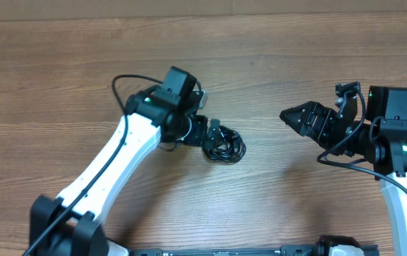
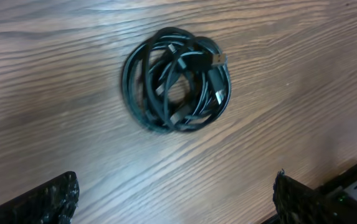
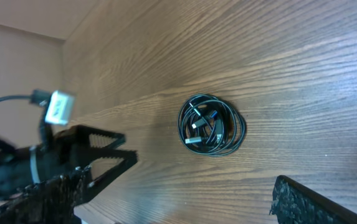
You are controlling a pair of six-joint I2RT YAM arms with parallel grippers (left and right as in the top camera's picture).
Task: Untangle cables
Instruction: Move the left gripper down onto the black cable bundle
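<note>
Several cables lie wound into one round knot on the table, near its middle. The cords are thin, glossy and black. They loop over one another in a rough ring, and a small metal-tipped plug shows at the ring's upper right edge in the left wrist view.

My left pincer stands just beside the knot, on its left in the overhead view, pointed at it. Whether a fingertip touches the cords I cannot tell. Its jaws are spread wide and hold nothing: in its own camera the two dark, rough-textured fingers sit at the bottom corners. My left arm reaches in from the lower left, white-shelled with black joints.

My right pincer hangs well apart from the knot, to its right, pointing toward it. Its jaws are likewise spread wide and empty.

The table is brown wood with a fine straight grain.
</note>
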